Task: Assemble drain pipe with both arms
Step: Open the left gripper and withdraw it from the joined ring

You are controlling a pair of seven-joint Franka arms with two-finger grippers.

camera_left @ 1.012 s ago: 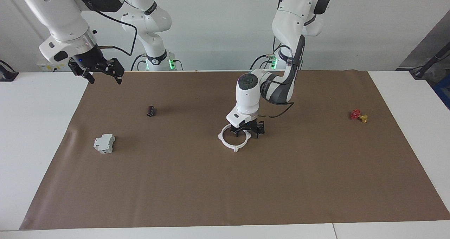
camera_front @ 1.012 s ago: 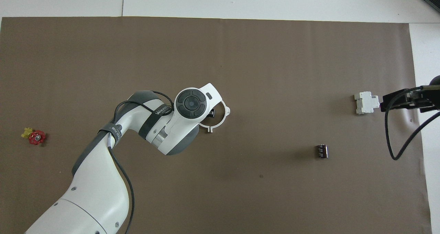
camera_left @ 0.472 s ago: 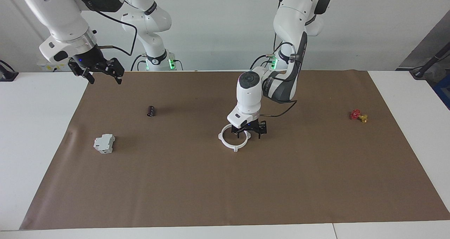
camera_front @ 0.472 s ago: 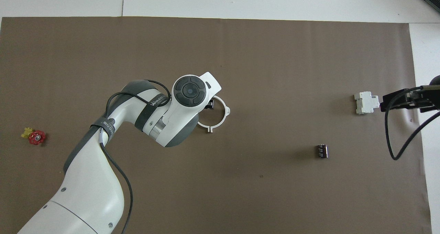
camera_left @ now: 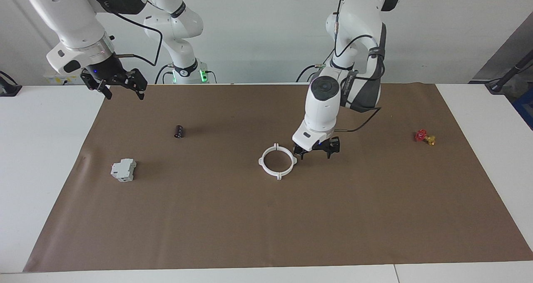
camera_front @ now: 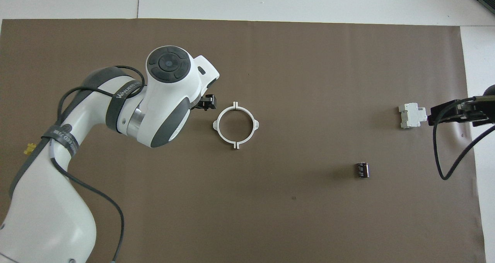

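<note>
The ring (camera_left: 277,162) lies closed on the desk. The left gripper (camera_left: 316,148) hovers just beside it, toward the left arm's end, fingers spread and empty. The right gripper (camera_left: 118,84) waits well apart, fingers spread.

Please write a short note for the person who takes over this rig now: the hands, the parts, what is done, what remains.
Left hand: open, holds nothing, just beside the ring, toward the left arm's end.
Right hand: open, waits in the air at the right arm's end of the mat.
The two white halves lie on the mat as one closed ring.
Left: check the joints hold.
</note>
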